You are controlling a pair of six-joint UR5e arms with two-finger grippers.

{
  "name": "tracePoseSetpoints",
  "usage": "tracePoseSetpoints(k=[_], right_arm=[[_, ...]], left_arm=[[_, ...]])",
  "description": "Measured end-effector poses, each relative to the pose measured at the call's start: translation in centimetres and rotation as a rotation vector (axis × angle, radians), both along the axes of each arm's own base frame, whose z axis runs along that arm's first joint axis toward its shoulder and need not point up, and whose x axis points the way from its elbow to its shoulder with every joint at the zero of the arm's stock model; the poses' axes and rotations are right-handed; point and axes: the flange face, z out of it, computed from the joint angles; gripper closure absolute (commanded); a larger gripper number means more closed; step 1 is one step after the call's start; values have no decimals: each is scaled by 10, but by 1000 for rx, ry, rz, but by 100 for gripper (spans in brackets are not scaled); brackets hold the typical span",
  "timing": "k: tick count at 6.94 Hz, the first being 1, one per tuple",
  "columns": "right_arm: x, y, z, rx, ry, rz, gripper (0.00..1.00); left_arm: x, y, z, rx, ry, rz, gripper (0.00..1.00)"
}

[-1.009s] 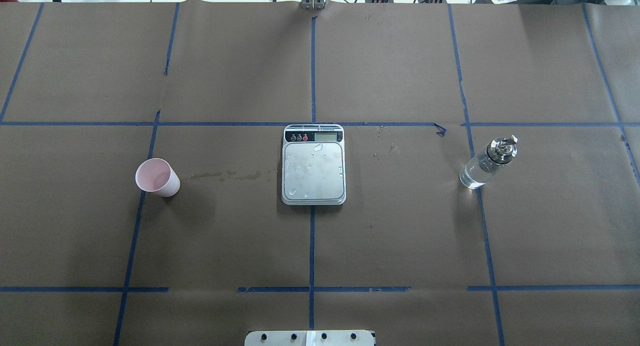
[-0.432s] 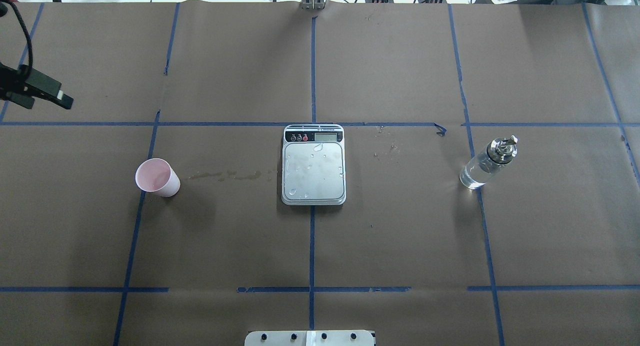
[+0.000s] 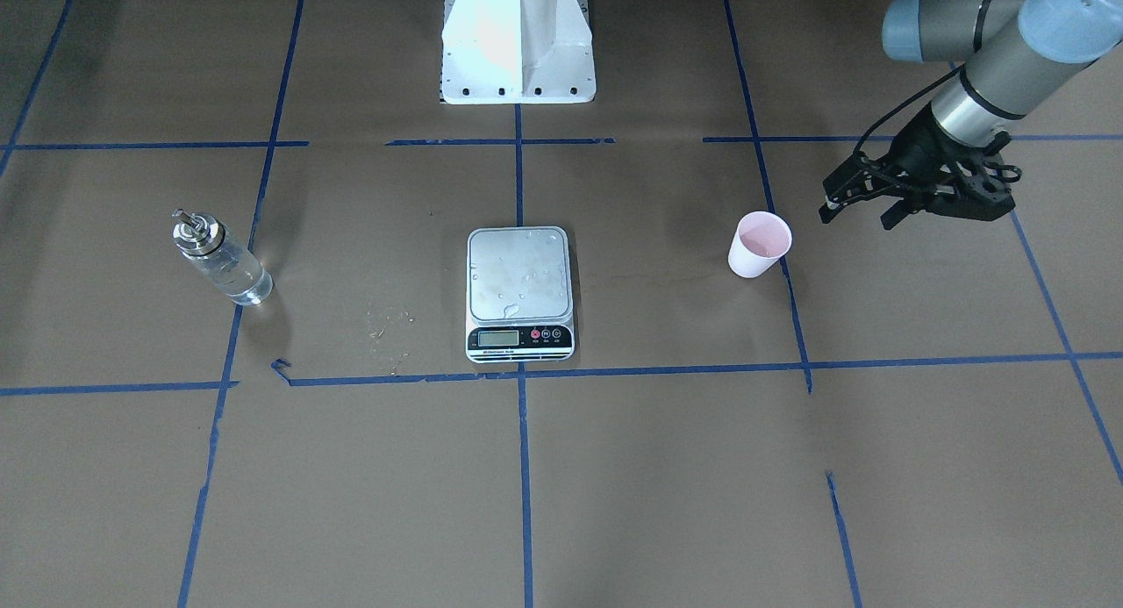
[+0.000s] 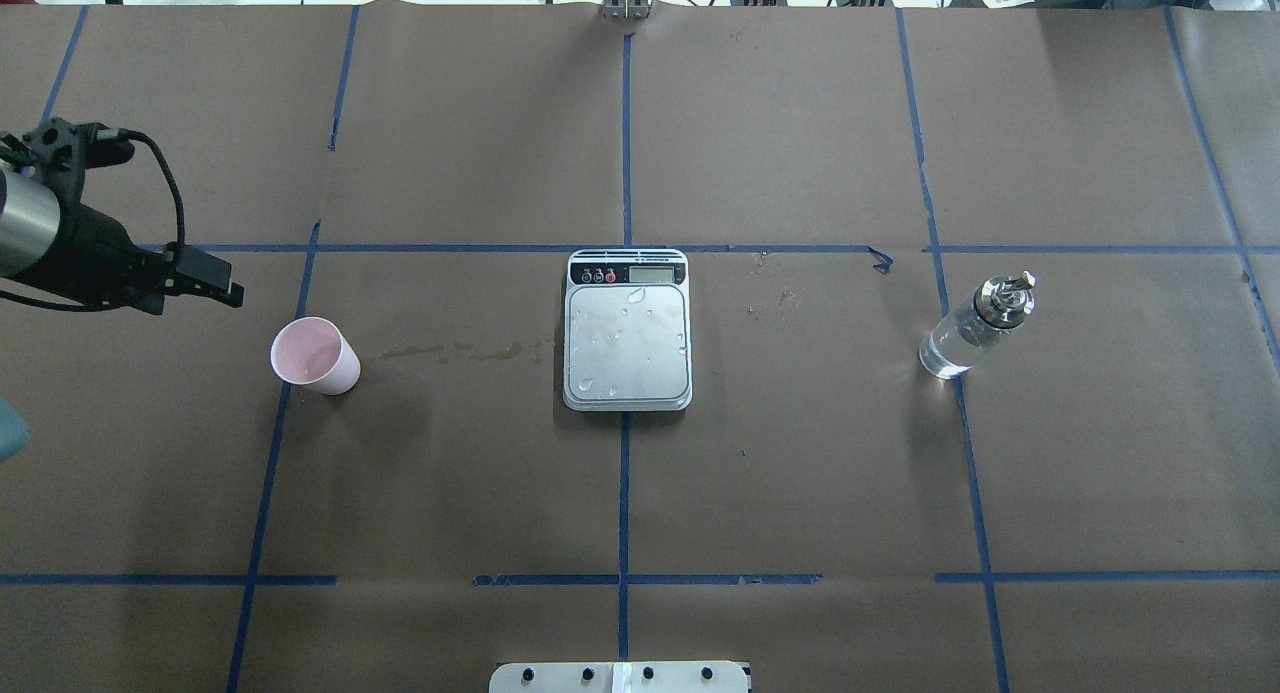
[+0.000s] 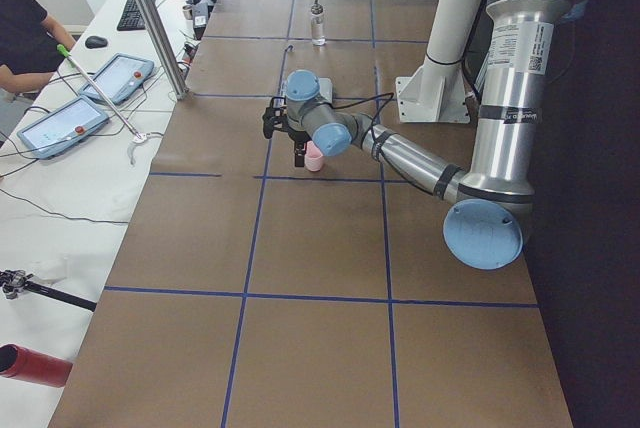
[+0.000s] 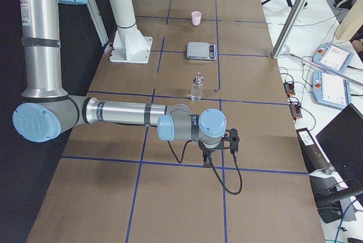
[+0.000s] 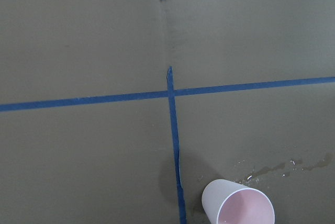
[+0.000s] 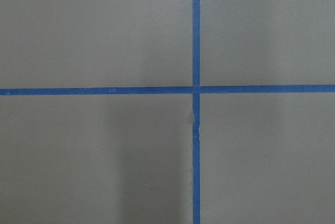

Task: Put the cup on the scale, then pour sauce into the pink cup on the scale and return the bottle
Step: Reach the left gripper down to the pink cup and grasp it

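Bright even overhead light, soft faint shadows, glare on the scale (image 4: 628, 348), sharp focus

The brown-papered table (image 4: 800, 473), gridded with blue tape (image 4: 624, 493), carries the cup (image 4: 315, 355), the scale (image 4: 627, 343) and the bottle (image 4: 975, 325), well apart.

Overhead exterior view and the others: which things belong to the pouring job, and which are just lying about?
Job:
cup, not yet on the scale
bottle holding the sauce
left tool, open, near the cup

Lying about:
wet streak between cup and scale
blue tape lines
two tablets
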Motion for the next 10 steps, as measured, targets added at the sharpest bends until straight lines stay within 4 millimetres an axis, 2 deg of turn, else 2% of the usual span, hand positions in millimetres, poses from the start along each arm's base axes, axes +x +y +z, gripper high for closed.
tracePoseSetpoints(k=[2,3,5,8,9,10], right_arm=[[0,0,-1,2,1,0,0],[0,-1,-1,2,3,0,0],[0,-1,-1,2,5,0,0],[0,-3,-3,6,6,0,0],[0,-3,-3,7,6,0,0],[0,-3,-4,8,7,0,0]], left_arm=[[36,20,9,-44,-15,-31,3],[50,23,12,-59,-21,-39,3],[64,20,9,-63,-17,-43,3],[73,13,11,-65,-22,-41,3],[77,12,13,-66,-26,-39,7],[80,10,14,-64,-29,-40,25]])
